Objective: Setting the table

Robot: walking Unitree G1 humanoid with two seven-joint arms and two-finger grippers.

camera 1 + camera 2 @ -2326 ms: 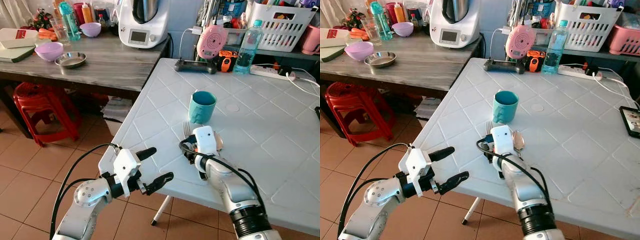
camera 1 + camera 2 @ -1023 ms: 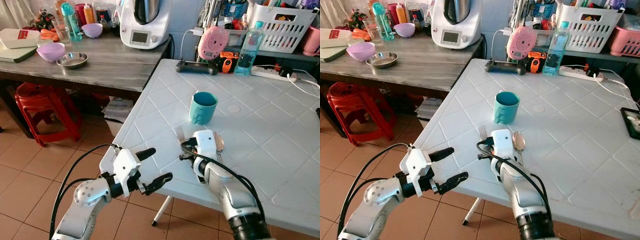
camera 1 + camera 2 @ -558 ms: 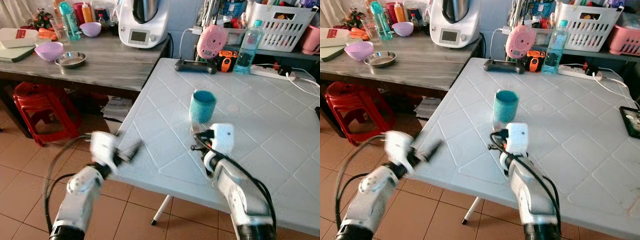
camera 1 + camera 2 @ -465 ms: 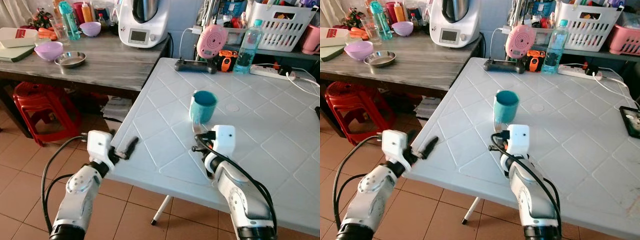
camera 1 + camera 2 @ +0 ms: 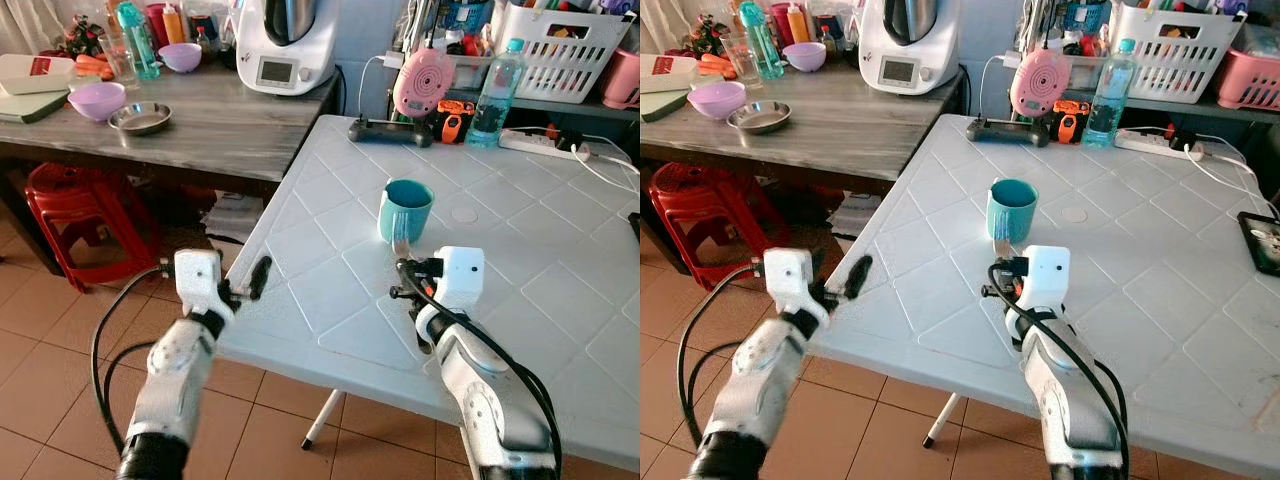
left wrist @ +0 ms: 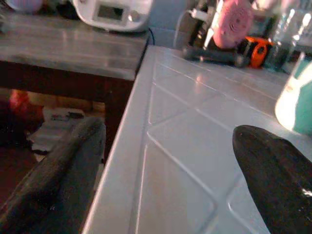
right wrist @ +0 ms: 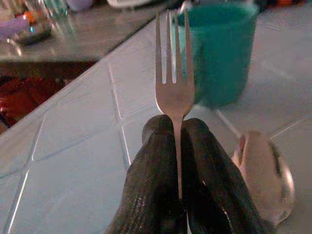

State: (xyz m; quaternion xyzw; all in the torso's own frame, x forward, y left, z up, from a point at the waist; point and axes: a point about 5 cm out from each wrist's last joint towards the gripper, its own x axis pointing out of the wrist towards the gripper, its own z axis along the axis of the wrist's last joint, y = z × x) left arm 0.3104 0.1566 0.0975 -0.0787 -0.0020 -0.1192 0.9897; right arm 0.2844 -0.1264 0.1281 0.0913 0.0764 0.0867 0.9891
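The fork (image 7: 173, 73) is pinched by its handle between the pressed-together fingers (image 7: 151, 195) of the right gripper (image 7: 175, 146), tines pointing toward the teal mug (image 5: 405, 211); where a second ago it lay on the white worktop (image 5: 330, 260) beside the spoon (image 7: 265, 170), it is now lifted clear, while the spoon is left lying on the worktop just beside the right gripper. The left gripper (image 5: 250, 283), which earlier hung off the near corner of the worktop, has been moved sideways to the worktop's left edge, its fingers (image 6: 273, 170) spread and holding nothing. The mug stands upright near the middle of the worktop, unmoved. The change is judged to mean that the pick-up of the fork is done and its placing at a setting comes next; the spoon is still to be dealt with
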